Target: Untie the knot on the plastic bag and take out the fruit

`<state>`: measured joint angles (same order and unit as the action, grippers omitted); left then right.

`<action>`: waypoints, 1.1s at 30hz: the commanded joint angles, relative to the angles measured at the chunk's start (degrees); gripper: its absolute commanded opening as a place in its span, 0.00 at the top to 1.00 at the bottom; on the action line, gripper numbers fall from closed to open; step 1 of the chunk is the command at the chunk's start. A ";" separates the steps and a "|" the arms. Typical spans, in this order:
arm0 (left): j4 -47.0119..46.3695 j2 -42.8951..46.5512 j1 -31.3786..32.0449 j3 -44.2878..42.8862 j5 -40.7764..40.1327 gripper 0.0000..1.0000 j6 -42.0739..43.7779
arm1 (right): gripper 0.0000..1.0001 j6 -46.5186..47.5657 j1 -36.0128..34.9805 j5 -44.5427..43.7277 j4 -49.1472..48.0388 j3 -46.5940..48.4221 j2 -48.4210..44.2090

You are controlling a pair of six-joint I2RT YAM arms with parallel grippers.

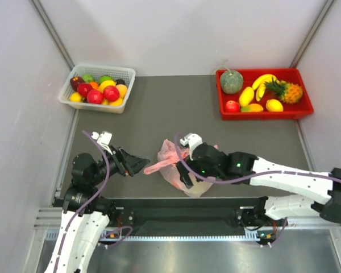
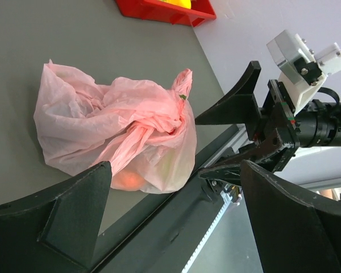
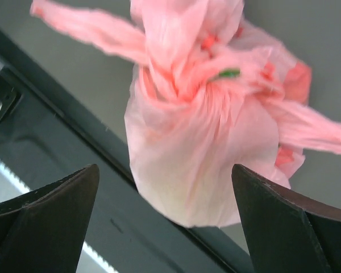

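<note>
You have a dark grey worktop [image 1: 176, 108] in front of you, closed in by pale panels [image 1: 176, 34] on three sides. In its far left corner sits a white basket [image 1: 101, 67], turned a little askew. In the far right corner sits a red tray [image 1: 261, 115], roughly square to the back edge. Well apart from both, the plastic bag [image 1: 169, 153] lies crumpled at the worktop's near edge, about midway across, right by the black rail [image 1: 148, 203].

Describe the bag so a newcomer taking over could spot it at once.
On the grey table, look to the middle of the near edge. The bag lies there, knotted on top. It alone is thin, crinkly, pink; the white basket and red tray at the far corners are rigid.
</note>
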<state>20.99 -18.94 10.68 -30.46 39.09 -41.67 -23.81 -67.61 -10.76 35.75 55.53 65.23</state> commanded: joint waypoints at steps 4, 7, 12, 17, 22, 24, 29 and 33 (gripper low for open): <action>1.77 -4.69 0.13 -4.70 -2.96 0.01 3.52 | 0.01 -7.12 -3.23 -20.86 -1.56 6.79 6.66; 1.77 -9.70 0.13 -6.80 -2.79 0.01 4.14 | 0.34 -8.79 -3.31 -21.23 -1.90 5.21 6.14; 0.72 -18.74 0.92 -10.40 -2.26 0.02 4.67 | 0.53 -7.57 -3.58 -16.93 -5.51 -0.68 2.36; -2.27 -24.73 9.24 -13.13 -10.05 0.02 4.14 | 0.42 -5.98 -3.58 -13.41 -7.09 -2.79 0.77; -4.64 -33.42 20.77 -16.03 -19.11 0.01 4.14 | 0.41 -6.07 -3.58 -14.02 -7.80 -3.58 1.04; -5.61 -35.89 24.29 -17.61 -21.50 0.01 4.23 | 0.48 -6.07 -3.58 -14.55 -7.62 -3.50 1.12; -7.19 -42.40 28.34 -20.69 -26.51 0.01 5.02 | 1.00 -5.46 -3.58 -14.81 -8.41 -4.90 -0.37; -7.72 -45.56 30.27 -22.53 -28.89 0.01 5.55 | 1.00 -4.84 -3.58 -14.64 -9.29 -7.01 -2.47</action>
<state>17.10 -63.37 39.55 -49.58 14.46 -37.36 -29.56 -70.35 -25.02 29.41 49.45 65.67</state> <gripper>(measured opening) 0.989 0.005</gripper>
